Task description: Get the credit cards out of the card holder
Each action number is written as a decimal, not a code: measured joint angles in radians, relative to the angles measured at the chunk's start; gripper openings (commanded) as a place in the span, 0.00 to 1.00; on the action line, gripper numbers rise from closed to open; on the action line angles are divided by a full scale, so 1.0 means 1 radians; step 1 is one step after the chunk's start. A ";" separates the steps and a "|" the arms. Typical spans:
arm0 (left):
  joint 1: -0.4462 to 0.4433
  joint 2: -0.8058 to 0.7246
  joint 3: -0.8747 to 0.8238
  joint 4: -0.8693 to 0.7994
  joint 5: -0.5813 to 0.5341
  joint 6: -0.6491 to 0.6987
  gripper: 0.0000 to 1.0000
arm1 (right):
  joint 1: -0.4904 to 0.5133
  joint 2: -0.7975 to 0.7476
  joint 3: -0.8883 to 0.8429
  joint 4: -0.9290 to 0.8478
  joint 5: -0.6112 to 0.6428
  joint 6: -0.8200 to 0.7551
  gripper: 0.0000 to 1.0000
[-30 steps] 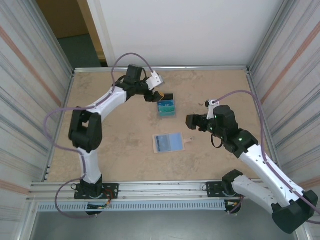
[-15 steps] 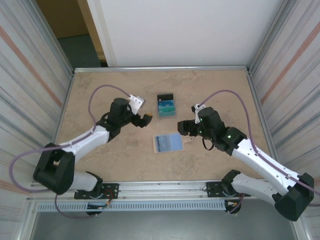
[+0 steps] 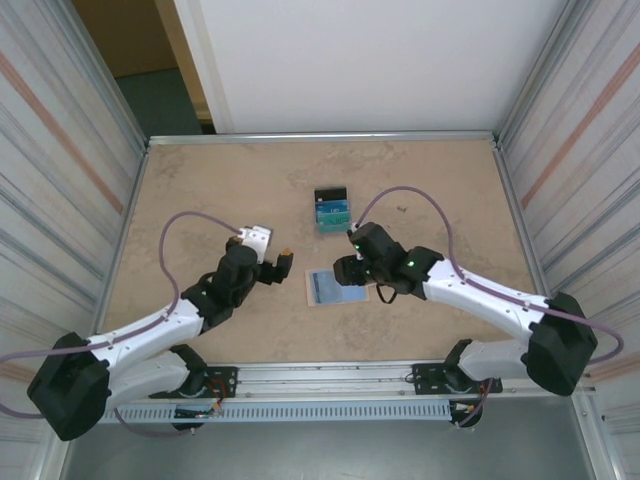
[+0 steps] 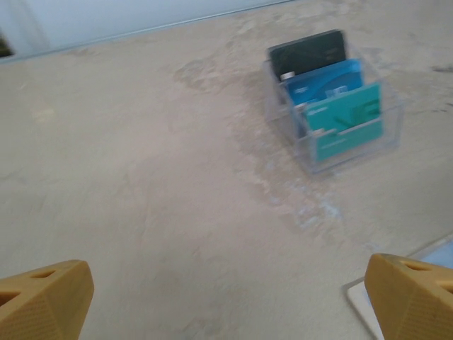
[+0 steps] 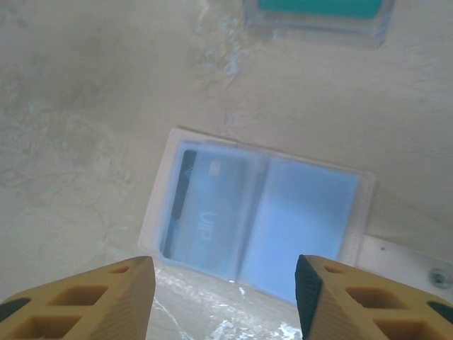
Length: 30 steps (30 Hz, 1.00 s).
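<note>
Left fingers [image 4: 42, 301] wide, right fingers [image 5: 85, 301] parted

We log: card holder [image 3: 335, 288] open flat on table [image 3: 200, 190], blue lining up. Right tool [image 3: 343, 272] over its far edge. Left tool [image 3: 287, 260] just left, apart. Credit cards [image 3: 333, 210] upright in clear stand [image 3: 336, 230] beyond.

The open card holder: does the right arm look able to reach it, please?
Probably yes: the right gripper hovers right over the card holder, jaws apart, and nothing lies in between.
</note>
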 measured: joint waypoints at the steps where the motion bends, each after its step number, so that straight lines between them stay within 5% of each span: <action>1: 0.000 -0.010 -0.011 -0.005 -0.020 -0.025 0.99 | 0.013 0.028 0.014 -0.006 -0.001 0.005 0.52; 5: 0.000 -0.052 -0.052 -0.005 -0.073 -0.100 0.99 | 0.050 0.135 0.070 -0.034 -0.003 0.012 0.46; 12: 0.000 -0.057 -0.067 -0.013 -0.136 -0.169 0.99 | 0.080 0.294 0.160 -0.078 -0.002 0.012 0.49; 30: 0.003 -0.060 -0.098 -0.013 -0.170 -0.197 0.99 | 0.113 0.526 0.316 -0.163 0.012 0.011 0.48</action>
